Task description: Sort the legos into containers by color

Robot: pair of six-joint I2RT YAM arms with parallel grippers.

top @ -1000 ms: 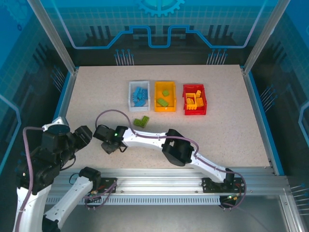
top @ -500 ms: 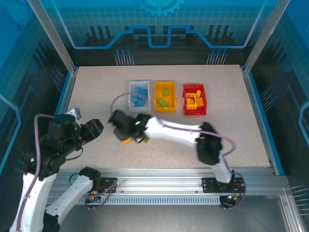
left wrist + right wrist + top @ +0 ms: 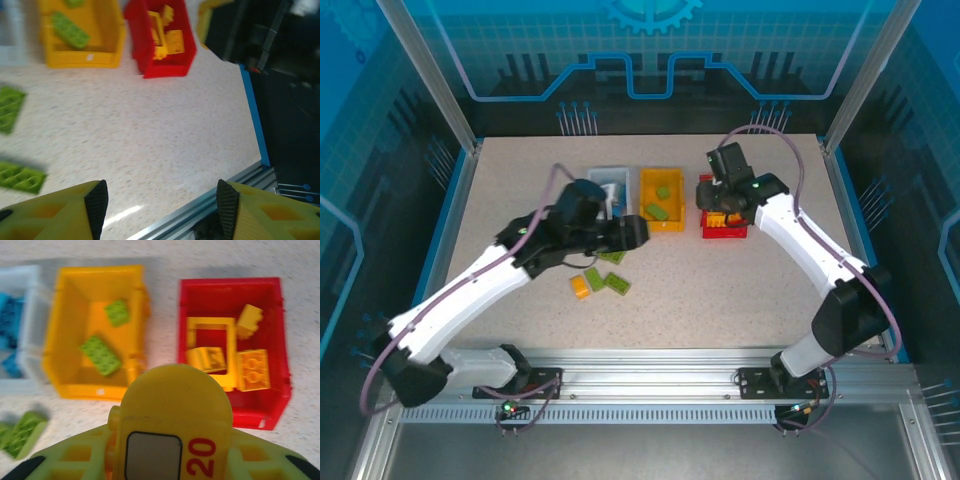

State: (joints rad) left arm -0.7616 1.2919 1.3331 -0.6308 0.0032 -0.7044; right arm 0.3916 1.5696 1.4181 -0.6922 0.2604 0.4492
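- The left gripper has its fingers spread wide, and nothing is between them.
- The right gripper hangs over the red bin. It is partly open, most likely holding a yellow thing.
- Some legos lie loose on the table: one orange brick and some green bricks.
- From above, these loose bricks are near the left gripper, on the side closer to the arm bases.
- In the left wrist view two green ones sit far off to the left, not between the fingers.
- The loose bricks are well apart from the right gripper.
- The red bin holds yellow bricks. The yellow bin holds green bricks. The white-grey bin holds blue bricks.
- I think the bricks are light, hard plastic. They should not bend or break when squeezed.
- Their flat sides look smooth, so they may be a bit slippery.
- The best place to hold one is likely its two long flat sides, near the middle, with the bumps facing up.
- A brick this light could slide away if one finger bumps it first.
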